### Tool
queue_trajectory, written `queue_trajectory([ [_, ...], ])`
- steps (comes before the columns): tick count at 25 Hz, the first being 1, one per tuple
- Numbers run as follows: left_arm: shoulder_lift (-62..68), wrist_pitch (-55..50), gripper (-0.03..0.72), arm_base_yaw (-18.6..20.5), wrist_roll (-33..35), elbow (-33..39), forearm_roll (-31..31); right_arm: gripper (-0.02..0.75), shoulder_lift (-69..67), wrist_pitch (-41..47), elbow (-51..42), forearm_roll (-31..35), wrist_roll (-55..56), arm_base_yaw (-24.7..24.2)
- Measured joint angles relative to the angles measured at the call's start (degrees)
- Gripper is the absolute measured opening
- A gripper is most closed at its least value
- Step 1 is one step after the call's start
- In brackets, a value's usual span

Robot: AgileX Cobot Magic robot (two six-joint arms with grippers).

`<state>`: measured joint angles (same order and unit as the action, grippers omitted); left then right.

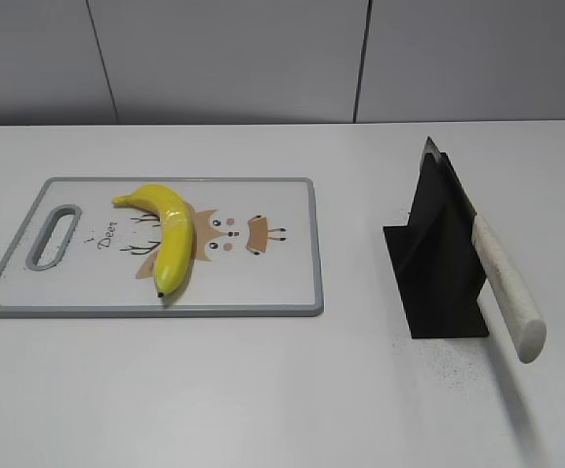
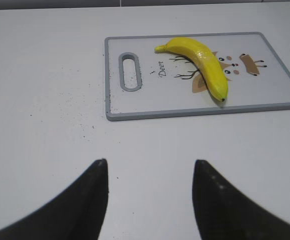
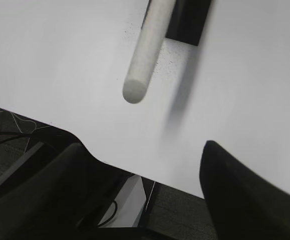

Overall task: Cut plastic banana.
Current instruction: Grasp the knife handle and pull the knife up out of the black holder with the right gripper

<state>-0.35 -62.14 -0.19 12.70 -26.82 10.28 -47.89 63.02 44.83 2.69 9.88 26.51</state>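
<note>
The plastic banana (image 1: 168,232) is glossy yellow and lies on a white cutting board (image 1: 272,283) with a grey rim and a deer picture. It also shows in the left wrist view (image 2: 203,64), well beyond my left gripper (image 2: 150,165), which is open and empty over bare table. A knife with a white handle (image 1: 508,288) rests slanted in a black stand (image 1: 438,268). In the right wrist view the handle (image 3: 146,55) points toward my right gripper (image 3: 145,150), which is open and empty at the table's front edge. Neither gripper shows in the exterior view.
The white table (image 1: 262,390) runs to a grey wall at the back. Dark specks lie on the table left of the board (image 2: 74,107). Below the table's front edge are cables and dark floor (image 3: 14,135).
</note>
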Motion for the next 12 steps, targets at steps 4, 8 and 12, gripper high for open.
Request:
queue_trajectory([
  [4, 0.0, 0.0, 0.526, 0.0, 0.0, 0.0, 0.0, 0.540, -7.2, -1.6, 3.1, 0.0, 1.8, 2.0],
  [8, 0.0, 0.0, 0.526, 0.0, 0.0, 0.0, 0.0, 0.538, -15.9, -2.0, 6.2, -1.7, 3.1, 2.2],
  [12, 0.0, 0.0, 0.526, 0.0, 0.0, 0.0, 0.0, 0.538, -24.9, -4.4, 9.2, -3.3, 5.2, 2.2],
])
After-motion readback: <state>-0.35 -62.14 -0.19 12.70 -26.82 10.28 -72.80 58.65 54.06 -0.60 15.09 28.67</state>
